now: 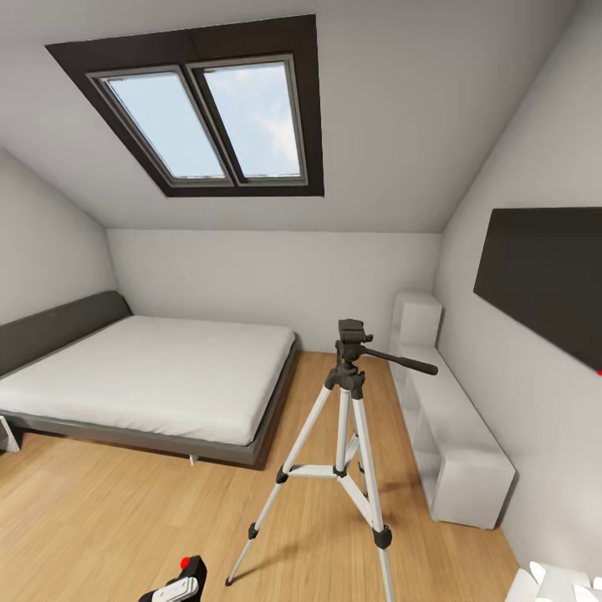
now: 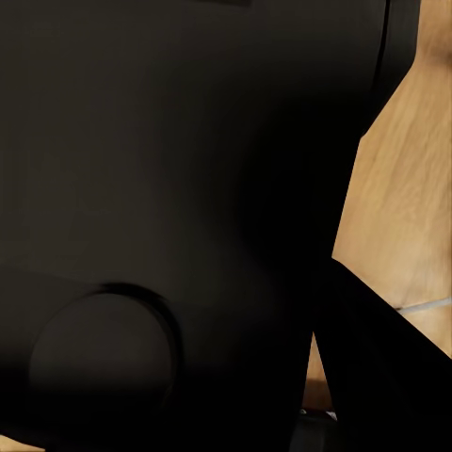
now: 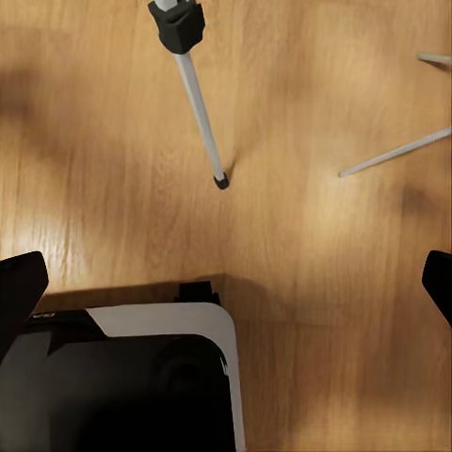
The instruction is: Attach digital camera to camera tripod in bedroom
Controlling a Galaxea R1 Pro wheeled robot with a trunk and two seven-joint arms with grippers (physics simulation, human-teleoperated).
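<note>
Bedroom floor (image 1: pixel 125 518) — tripod (image 1: pixel 347 435) beside bed (image 1: pixel 150 376)

The light wood floor (image 1: pixel 125 510) carries the camera tripod (image 1: pixel 344 451), the low bed (image 1: pixel 150 380) and a white shelf (image 1: pixel 456 435).

The digital camera (image 1: pixel 186 579) is cut off at the head view's bottom edge, its grip hidden.

floor (image 1: pixel 109 510): light wood, smooth | camera tripod (image 1: pixel 347 435) legs: silvery metal
</note>
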